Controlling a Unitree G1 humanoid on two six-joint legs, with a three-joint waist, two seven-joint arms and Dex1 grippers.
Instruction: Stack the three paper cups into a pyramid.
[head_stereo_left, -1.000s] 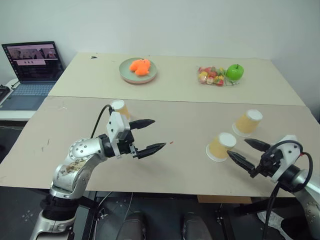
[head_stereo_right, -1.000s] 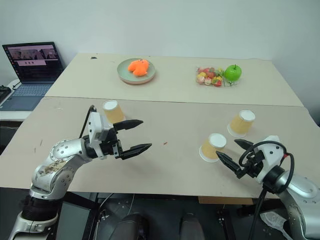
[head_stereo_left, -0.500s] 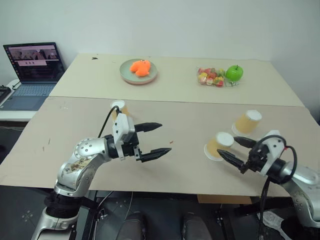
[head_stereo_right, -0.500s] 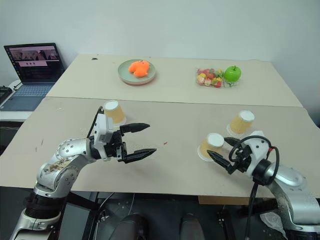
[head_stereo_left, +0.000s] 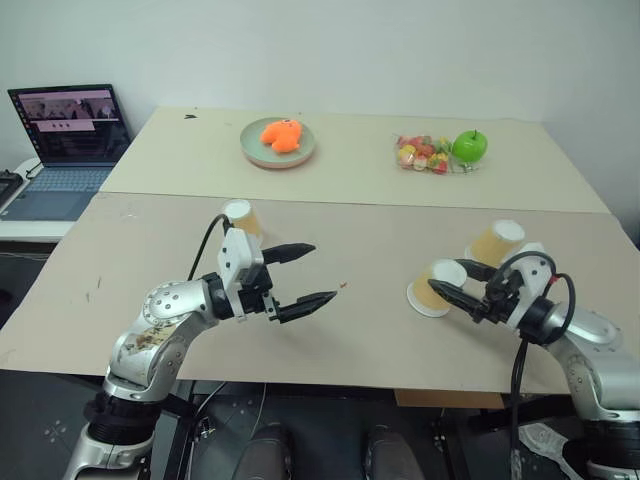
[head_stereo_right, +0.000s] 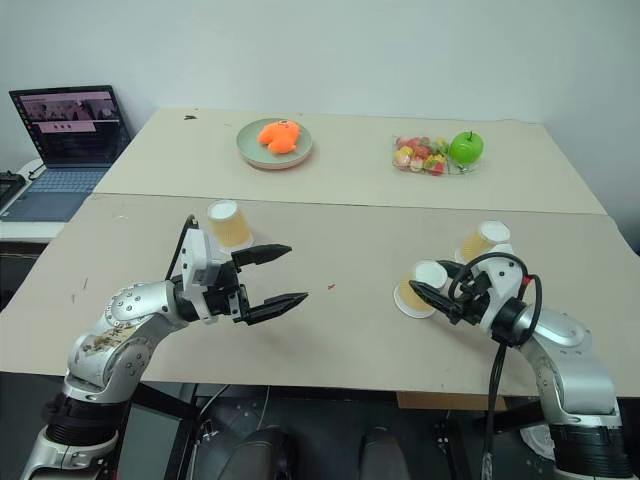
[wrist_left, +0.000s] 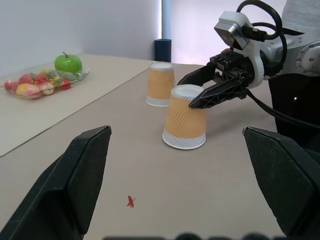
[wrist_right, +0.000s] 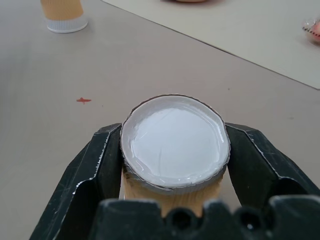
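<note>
**Right gripper closing on the nearest cup; two more waiting**

The right gripper (head_stereo_left: 452, 281) is sitting around the upper part of the near cup (head_stereo_left: 435, 288), one black finger on each side just under the white base. In the right wrist view the two fingers (wrist_right: 102, 160) are pressing against opposite sides of that cup, so the jaws are drawn in onto it and gripping it. The cup is standing upside down on the brown table (head_stereo_left: 360, 330), wide rim down, its long axis upright, while the gripper is reaching in roughly level from the robot's right. The grip is therefore crossing the cup's axis, which I judge suits a straight lift.

Taking the near cup as the landmark:
- The second cup (head_stereo_left: 495, 243) is standing just beyond it and to its right, also upside down, near but apart from it.
- The third cup (head_stereo_left: 241, 216) is standing well apart to its left, partly hidden behind the left arm.
- The left gripper (head_stereo_left: 312, 273) is hanging to its left above the bare table, jaws spread wide and holding nothing. It is nearer the third cup than the right gripper is.

Count: three paper cups, all separate, none stacked yet. Beyond them, on the far table, are lying one plate (head_stereo_left: 278, 142) with an orange thing, one green apple (head_stereo_left: 470, 146) and one bag of sweets (head_stereo_left: 423, 154); one laptop (head_stereo_left: 66, 135) is standing far to the left.
</note>
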